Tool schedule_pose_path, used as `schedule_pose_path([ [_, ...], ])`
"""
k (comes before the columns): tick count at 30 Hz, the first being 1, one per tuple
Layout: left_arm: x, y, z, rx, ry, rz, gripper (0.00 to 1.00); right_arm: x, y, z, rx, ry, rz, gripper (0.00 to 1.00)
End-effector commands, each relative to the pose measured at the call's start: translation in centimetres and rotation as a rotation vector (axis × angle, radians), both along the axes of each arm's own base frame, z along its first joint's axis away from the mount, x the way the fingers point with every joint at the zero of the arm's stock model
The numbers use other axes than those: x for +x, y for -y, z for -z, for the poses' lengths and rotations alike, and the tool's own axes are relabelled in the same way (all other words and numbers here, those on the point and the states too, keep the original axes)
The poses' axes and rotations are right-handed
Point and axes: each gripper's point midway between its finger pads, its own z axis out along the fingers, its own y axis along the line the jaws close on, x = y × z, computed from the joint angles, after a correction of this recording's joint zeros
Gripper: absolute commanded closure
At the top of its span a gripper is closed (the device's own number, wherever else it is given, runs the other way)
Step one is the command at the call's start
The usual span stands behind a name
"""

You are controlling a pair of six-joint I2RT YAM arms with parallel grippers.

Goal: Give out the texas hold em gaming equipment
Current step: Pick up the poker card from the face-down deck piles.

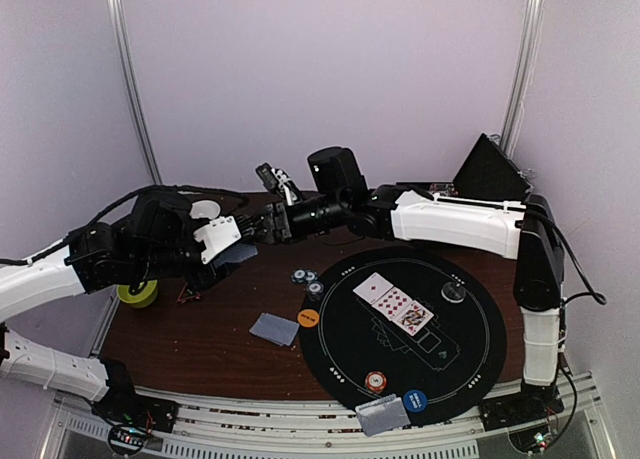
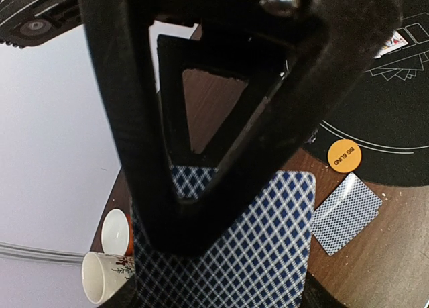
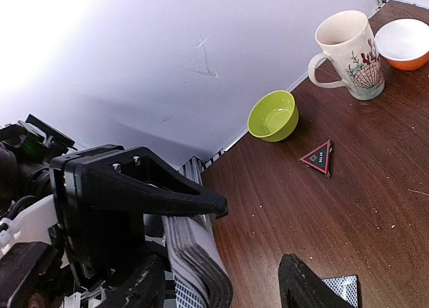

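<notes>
My left gripper (image 1: pixel 228 247) (image 2: pixel 201 221) is shut on a deck of playing cards (image 2: pixel 268 247) with blue diamond backs, held above the table's left half. My right gripper (image 1: pixel 262 225) (image 3: pixel 221 284) has reached across to it and stands open, with the deck's stacked edge (image 3: pixel 198 254) between its fingers, close to the left one. Three cards lie face-up (image 1: pixel 395 304) on the black round mat (image 1: pixel 470 349). Single face-down cards (image 1: pixel 274 328) (image 1: pixel 383 415) lie off the mat and on its near edge. An orange disc (image 1: pixel 309 318) (image 2: pixel 344 154), a blue disc (image 1: pixel 415 401), a dark disc (image 1: pixel 453 291) and striped chips (image 1: pixel 303 276) (image 1: pixel 375 382) are spread around.
A green bowl (image 1: pixel 137 295) (image 3: pixel 273 115) and a small black triangle marker (image 3: pixel 320 156) sit at the table's left. A cream mug (image 3: pixel 348 53) and an orange bowl (image 3: pixel 402 43) stand at the back left. A dark angled panel (image 1: pixel 490 169) rises at the back right.
</notes>
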Motion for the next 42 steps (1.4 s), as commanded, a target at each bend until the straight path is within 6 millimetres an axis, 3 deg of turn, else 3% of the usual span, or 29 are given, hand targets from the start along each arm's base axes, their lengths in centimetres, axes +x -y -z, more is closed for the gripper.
schedule_pose_path([
  [1, 0.3, 0.5, -1.4, -0.043, 0.037, 0.005, 0.41, -0.2, -0.6, 0.0, -0.044, 0.047, -0.001, 0.4],
  [7, 0.4, 0.3, -1.6, -0.043, 0.045, -0.004, 0.41, 0.6, -0.4, 1.2, -0.148, 0.101, 0.044, 0.45],
  [15, 0.7, 0.0, -1.8, -0.041, 0.06, -0.025, 0.42, 0.7, 0.5, -0.4, -0.151, 0.139, 0.073, 0.58],
  [25, 0.8, -0.1, -1.7, -0.04, 0.064, -0.031, 0.42, 0.7, 1.5, -1.4, -0.185, 0.176, 0.091, 0.89],
  [36, 0.8, -0.2, -1.7, -0.039, 0.066, -0.034, 0.42, 0.9, 2.7, -1.9, -0.235, 0.213, 0.119, 0.92],
  [42, 0.8, -0.2, -1.7, -0.038, 0.065, -0.034, 0.42, 1.0, 3.6, -2.7, -0.261, 0.238, 0.125, 1.0],
])
